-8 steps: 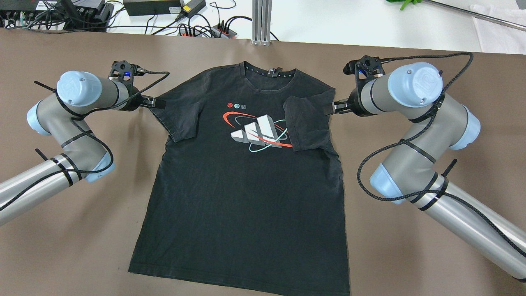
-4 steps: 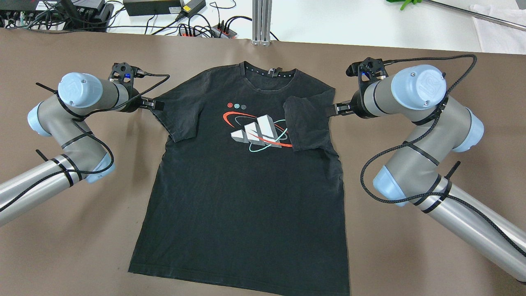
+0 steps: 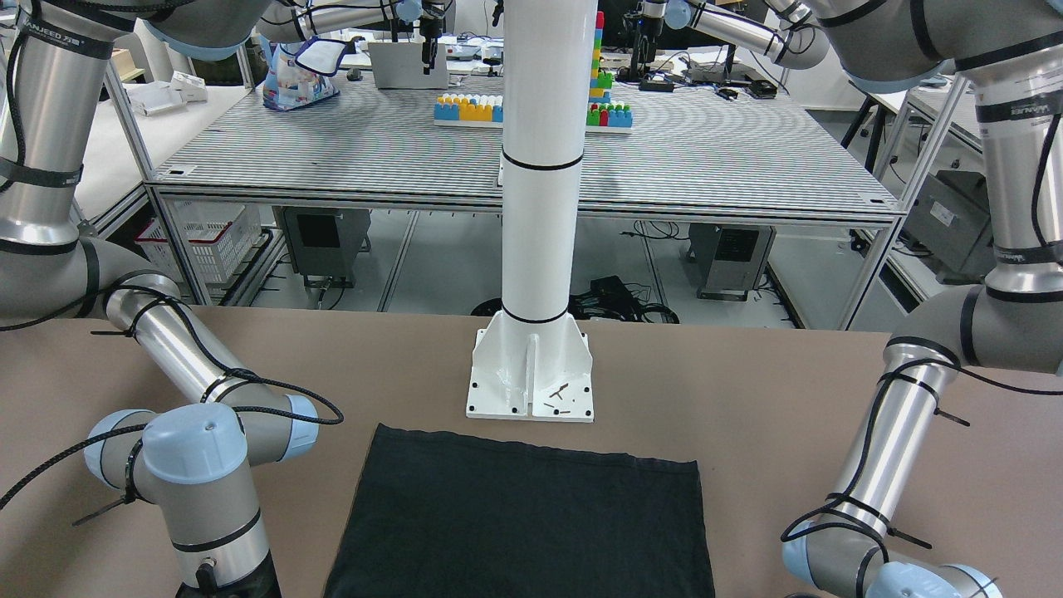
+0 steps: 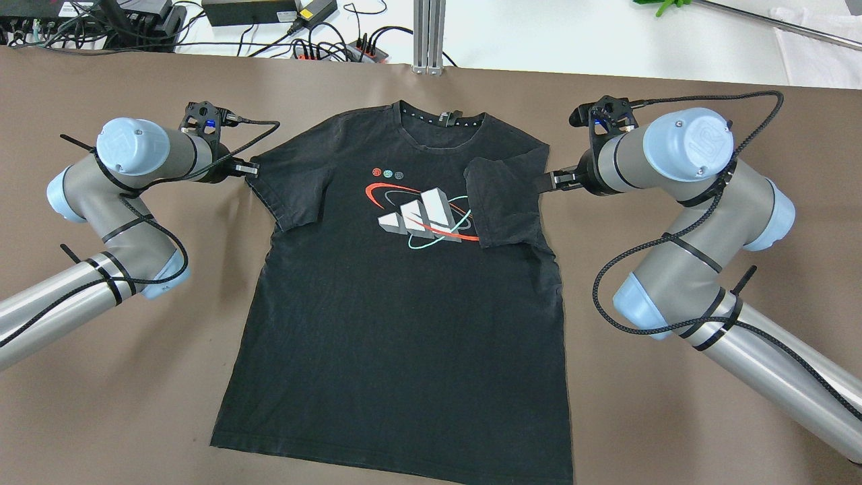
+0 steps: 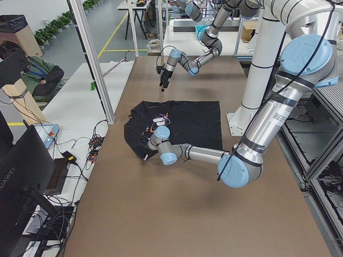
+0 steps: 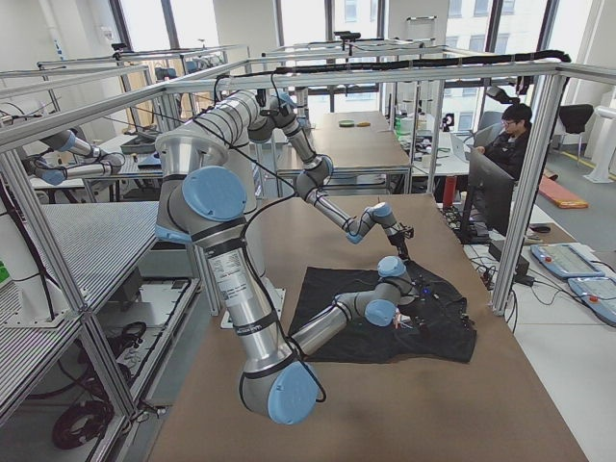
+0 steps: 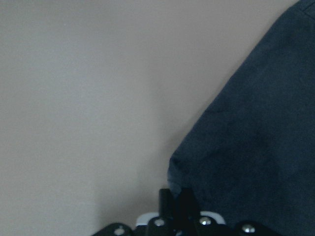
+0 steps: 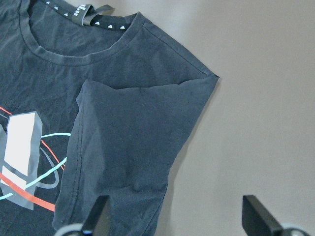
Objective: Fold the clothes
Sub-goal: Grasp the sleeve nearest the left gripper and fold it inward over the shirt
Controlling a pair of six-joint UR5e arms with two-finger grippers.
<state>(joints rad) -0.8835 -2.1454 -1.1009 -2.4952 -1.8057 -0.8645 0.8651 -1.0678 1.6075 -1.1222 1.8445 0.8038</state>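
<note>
- Tabletop: brown, matte. Broad bare strips run along both side edges and the far edge, around the garment.
- T-shirt: black, lying flat and front-up at the middle, with the collar towards the far edge and the hem towards the robot's edge. The overhead view's lower border cuts off one hem corner, and the front-facing view shows only the hem half.
- White post: its base plate stands at the robot's edge, near the hem and not touching it.
- Right-side sleeve: folded inward over the chest, covering one end of the chest print.
- Left-side sleeve: spread flat.
- Right gripper: raised, just off the folded shoulder edge. Its fingers are wide apart and hold nothing.
- Left gripper: at the sleeve hem, fingers drawn together. Whether fabric is caught is hard to make out.
- Collar label: small, lettering illegible.
</note>
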